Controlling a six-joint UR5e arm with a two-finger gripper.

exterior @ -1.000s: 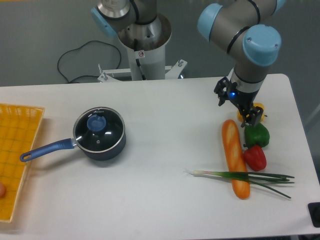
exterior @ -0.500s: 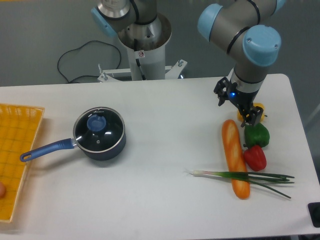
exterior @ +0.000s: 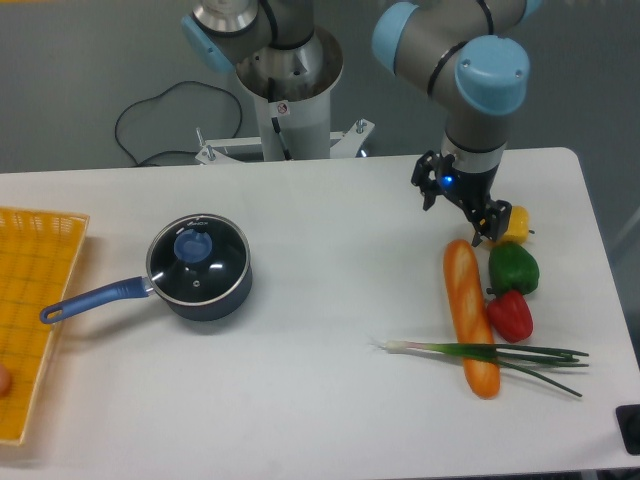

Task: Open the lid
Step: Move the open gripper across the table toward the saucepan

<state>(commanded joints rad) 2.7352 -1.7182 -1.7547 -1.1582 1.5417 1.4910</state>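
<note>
The lid (exterior: pixel 199 262), clear glass with a thin metal rim and a round blue knob (exterior: pixel 192 245), rests on the dark blue saucepan (exterior: pixel 215 298) at the table's left-middle. The pan's long blue handle (exterior: pixel 90 299) points left toward the basket. My gripper (exterior: pixel 456 211) hangs at the right side of the table, far from the lid, high above the top end of the baguette. It points down and is open, with nothing between its fingers.
A baguette (exterior: pixel 470 315), green pepper (exterior: pixel 514 268), red pepper (exterior: pixel 510 314), yellow pepper (exterior: pixel 515 224) and spring onions (exterior: pixel 490 353) lie at the right. A yellow basket (exterior: pixel 30 290) sits at the left edge. The robot base (exterior: pixel 285 100) and a cable (exterior: pixel 150 120) are behind the table.
The arm has shifted a little left and back, uncovering the yellow pepper. The saucepan and lid have not moved.
</note>
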